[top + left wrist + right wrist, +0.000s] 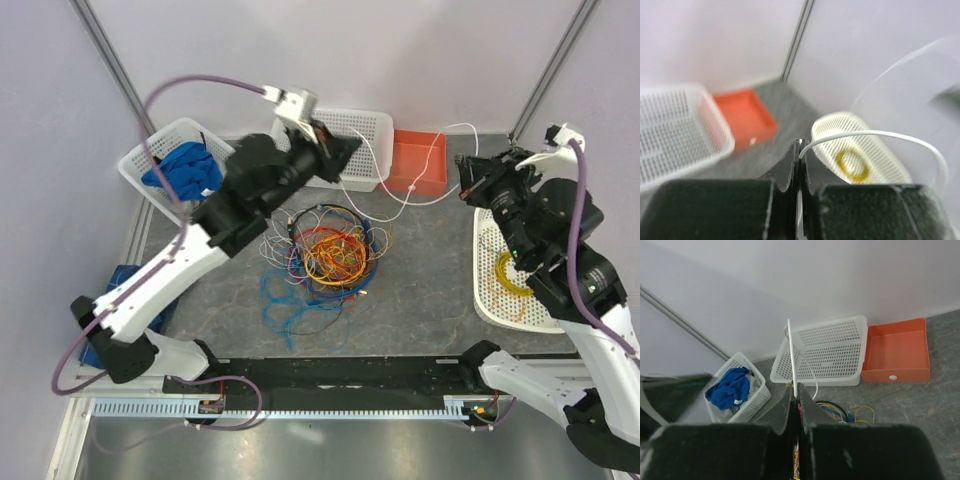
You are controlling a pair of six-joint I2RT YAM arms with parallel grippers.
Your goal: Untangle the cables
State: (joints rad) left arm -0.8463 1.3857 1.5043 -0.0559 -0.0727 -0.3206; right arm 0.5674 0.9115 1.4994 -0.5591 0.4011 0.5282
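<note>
The cables (325,255) lie in a tangled bunch of yellow, orange, red, blue and white loops in the middle of the table. One long white cable (383,200) is stretched between both grippers. My left gripper (355,148), raised over the white basket at the back, is shut on one end of it; in the left wrist view that cable (875,133) arcs out of the closed gripper (801,149). My right gripper (466,185) is shut on the other end, and the white cable (791,355) rises from the right gripper (796,396).
A white basket (365,130) and an orange tray (418,165) stand at the back. A second basket (160,160) with blue cloth is at the back left. A white perforated tray (490,300) on the right holds a coiled yellow cable (512,275).
</note>
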